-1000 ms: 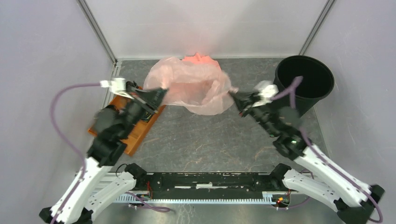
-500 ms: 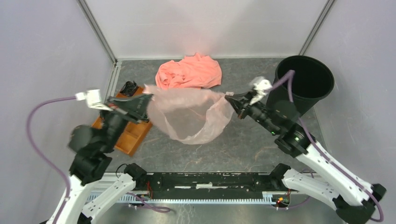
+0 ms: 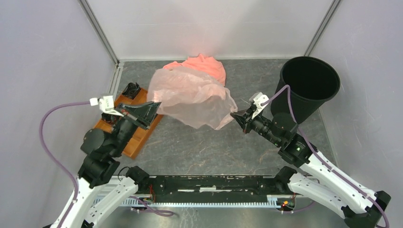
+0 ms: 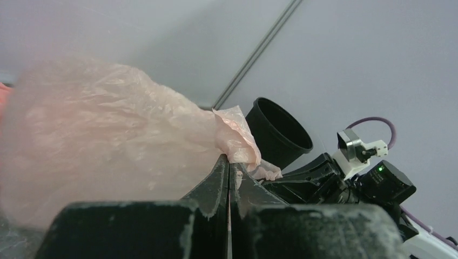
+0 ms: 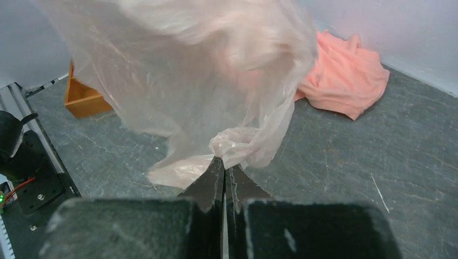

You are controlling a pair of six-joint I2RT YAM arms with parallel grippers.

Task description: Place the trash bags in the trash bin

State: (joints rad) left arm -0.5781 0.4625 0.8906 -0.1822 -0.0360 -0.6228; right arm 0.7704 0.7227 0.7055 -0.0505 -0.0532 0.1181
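Observation:
The trash bag (image 3: 192, 97), thin pale pink film, billows in the air between both arms over the middle of the table. My left gripper (image 3: 158, 103) is shut on its left edge, the film (image 4: 235, 137) bunched at the tips. My right gripper (image 3: 232, 115) is shut on the bag's right edge, a crumpled knot (image 5: 237, 143) at the tips. The black trash bin (image 3: 309, 85) stands upright at the back right, right of my right gripper and apart from the bag; it shows also in the left wrist view (image 4: 278, 132).
A salmon-orange cloth (image 3: 206, 65) lies at the back centre, partly behind the bag, also (image 5: 343, 75). An orange wooden tray (image 3: 135, 135) sits at the left under my left arm. Grey walls close in the left, back and right sides.
The bag has ballooned upward and back, covering part of the cloth. My left gripper moved slightly nearer and my right gripper lower and nearer, both keeping hold.

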